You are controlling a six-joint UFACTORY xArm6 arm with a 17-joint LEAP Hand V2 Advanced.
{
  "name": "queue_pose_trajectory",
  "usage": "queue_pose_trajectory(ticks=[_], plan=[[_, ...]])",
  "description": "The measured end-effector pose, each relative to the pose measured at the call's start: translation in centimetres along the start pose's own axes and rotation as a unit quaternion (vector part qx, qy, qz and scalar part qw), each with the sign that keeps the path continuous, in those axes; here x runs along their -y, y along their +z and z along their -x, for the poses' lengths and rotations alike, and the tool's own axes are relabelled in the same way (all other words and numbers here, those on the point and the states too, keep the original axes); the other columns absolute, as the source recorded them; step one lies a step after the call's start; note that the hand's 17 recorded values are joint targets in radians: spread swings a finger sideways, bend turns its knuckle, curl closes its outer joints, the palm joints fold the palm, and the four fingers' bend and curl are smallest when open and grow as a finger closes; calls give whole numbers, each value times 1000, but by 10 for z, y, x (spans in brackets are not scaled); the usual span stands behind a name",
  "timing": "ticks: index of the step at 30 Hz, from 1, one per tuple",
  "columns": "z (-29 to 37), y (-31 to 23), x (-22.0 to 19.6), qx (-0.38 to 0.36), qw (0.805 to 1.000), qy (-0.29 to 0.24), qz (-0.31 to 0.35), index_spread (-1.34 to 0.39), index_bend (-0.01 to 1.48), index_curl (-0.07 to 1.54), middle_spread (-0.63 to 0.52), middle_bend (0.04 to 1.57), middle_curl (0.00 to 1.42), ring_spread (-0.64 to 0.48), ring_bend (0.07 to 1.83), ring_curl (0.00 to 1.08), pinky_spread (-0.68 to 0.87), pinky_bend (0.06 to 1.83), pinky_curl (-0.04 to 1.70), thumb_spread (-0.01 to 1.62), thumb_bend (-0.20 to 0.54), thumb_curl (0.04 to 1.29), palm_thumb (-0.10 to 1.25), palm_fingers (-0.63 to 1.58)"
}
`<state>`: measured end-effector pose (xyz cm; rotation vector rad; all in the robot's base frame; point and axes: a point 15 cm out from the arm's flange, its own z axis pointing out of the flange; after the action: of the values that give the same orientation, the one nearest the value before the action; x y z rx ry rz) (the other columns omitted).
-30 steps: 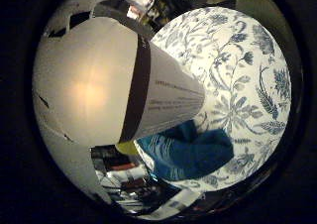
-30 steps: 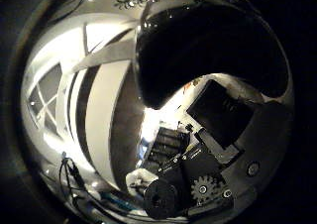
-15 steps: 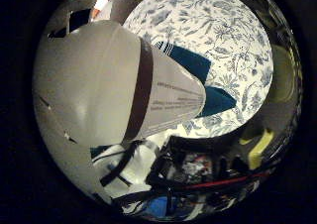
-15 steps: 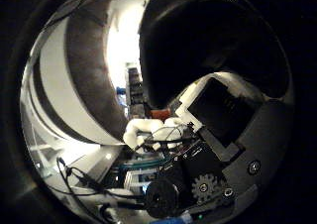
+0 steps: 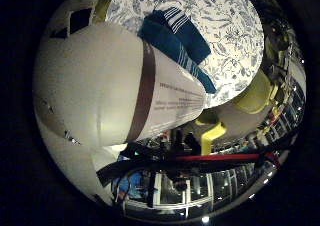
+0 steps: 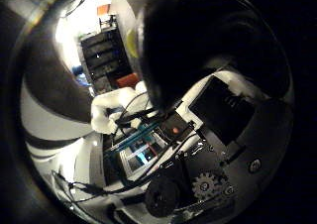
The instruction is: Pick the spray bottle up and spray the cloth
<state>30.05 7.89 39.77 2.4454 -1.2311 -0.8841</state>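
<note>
The spray bottle [image 5: 100, 96], white with a dark band around it, fills much of the right little finger side palm view and lies close against the palm. The blue cloth [image 5: 175, 41], with a striped edge, lies on the round table with a blue and white floral cover [image 5: 235, 31], beyond the bottle's end. In the right thumb side palm view, my hand [image 6: 213, 125] shows as black and white parts with a gear, curled around a large dark rounded shape [image 6: 193, 36] close to the palm.
A yellow object [image 5: 250, 94] stands beside the table's edge. A red bar and shelves with clutter [image 5: 190, 171] show beyond the bottle. The right thumb side palm view shows dark shelving [image 6: 104, 51] and a bright room behind.
The whole picture has swung, so the hand has turned. The bottle keeps its place against the palm. The table and cloth now sit past the bottle's end, with room clutter on the other side.
</note>
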Motion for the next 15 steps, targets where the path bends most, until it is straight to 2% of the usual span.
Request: queue_pose_trajectory(ticks=[8,15], plan=[[9,2,-12,13,996,20,90,-180,1005,771,-139,1347,829,-255,1299,906,-178,1072,1346,643,-22,842,1012,1101],[-6,3,-21,-51,986,55,148,-182,1006,775,-140,1348,830,-255,1301,906,-179,1076,1340,644,-22,847,1008,1099]])
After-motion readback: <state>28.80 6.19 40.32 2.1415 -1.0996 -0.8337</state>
